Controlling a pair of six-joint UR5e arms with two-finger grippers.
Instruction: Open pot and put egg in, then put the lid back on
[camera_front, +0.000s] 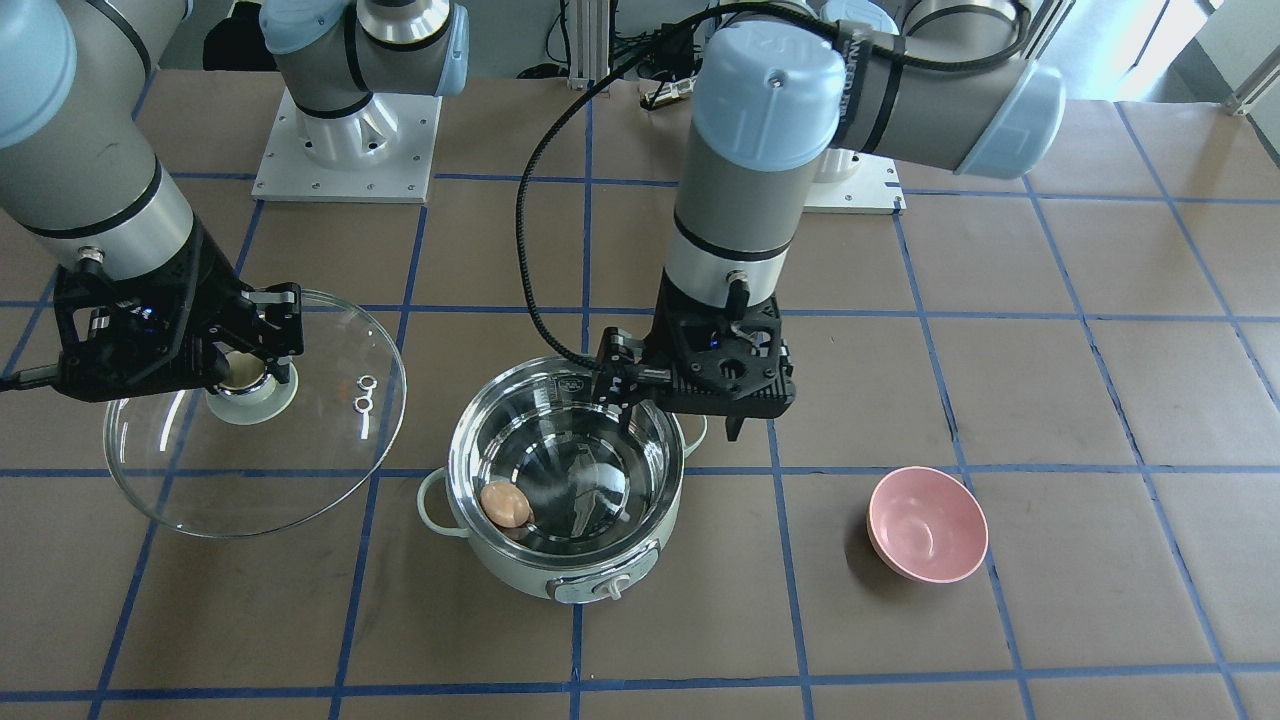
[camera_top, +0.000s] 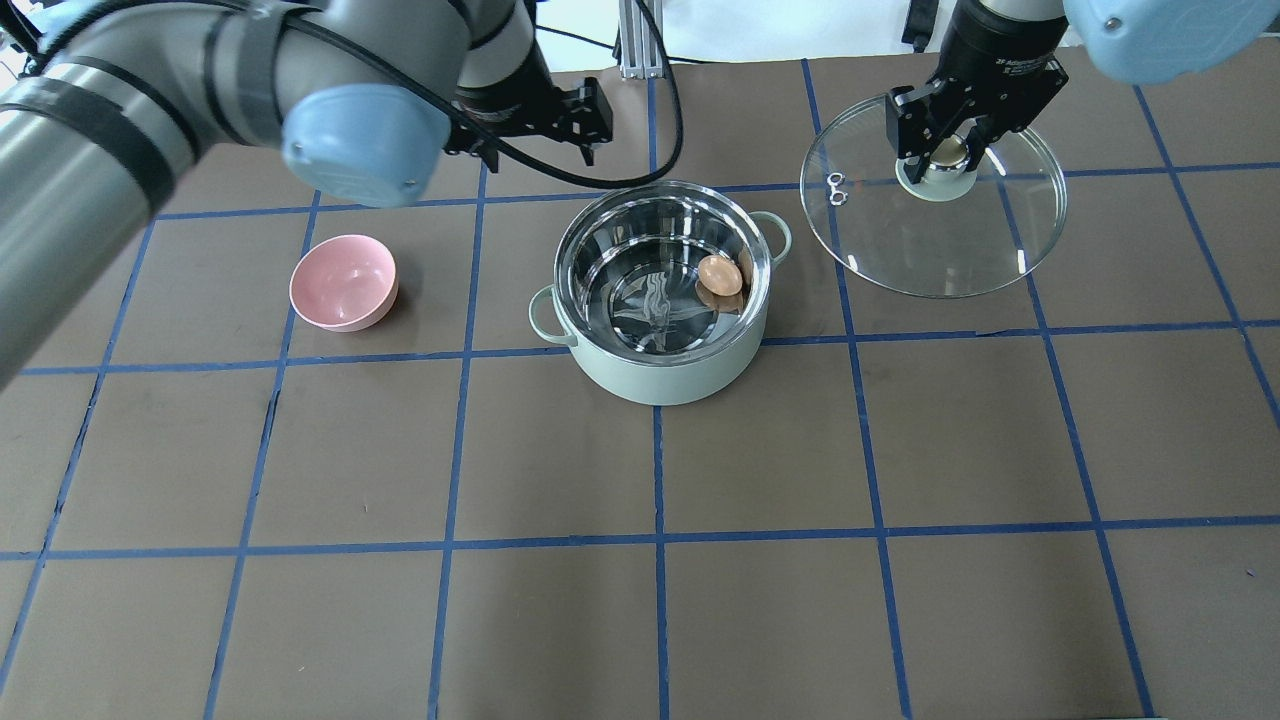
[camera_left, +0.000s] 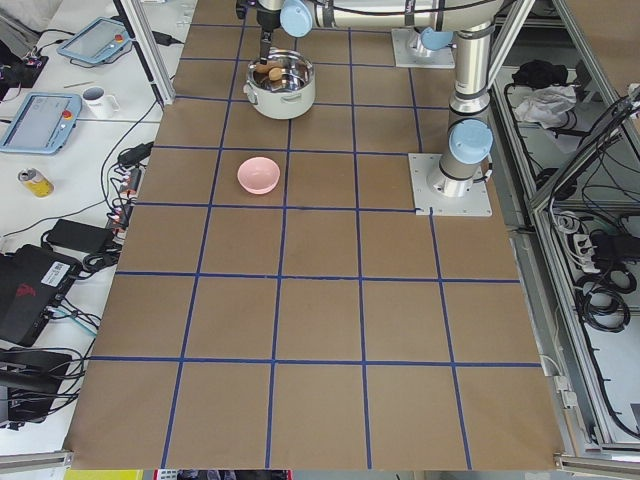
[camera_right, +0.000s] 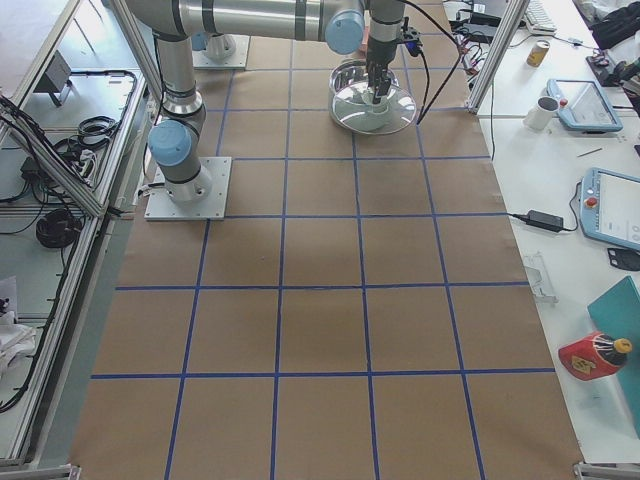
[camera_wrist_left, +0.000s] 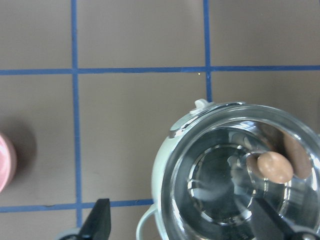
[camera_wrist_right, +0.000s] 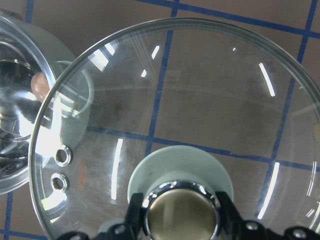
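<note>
The pale green pot (camera_top: 650, 375) stands open on the table, steel inside showing. The brown egg (camera_top: 720, 275) lies inside it against the wall; it also shows in the front view (camera_front: 506, 503) and the left wrist view (camera_wrist_left: 275, 166). My right gripper (camera_top: 945, 155) is shut on the beige-gold knob of the clear glass lid (camera_top: 930, 240) and holds it to the pot's right, apart from the pot. In the right wrist view my fingers (camera_wrist_right: 227, 215) clamp the knob. My left gripper (camera_top: 540, 150) is open and empty, just above the pot's far rim (camera_front: 678, 420).
A small pink bowl (camera_top: 343, 282) sits on the table to the pot's left, empty. The table is brown paper with a blue tape grid. The arm bases stand at the table's back edge.
</note>
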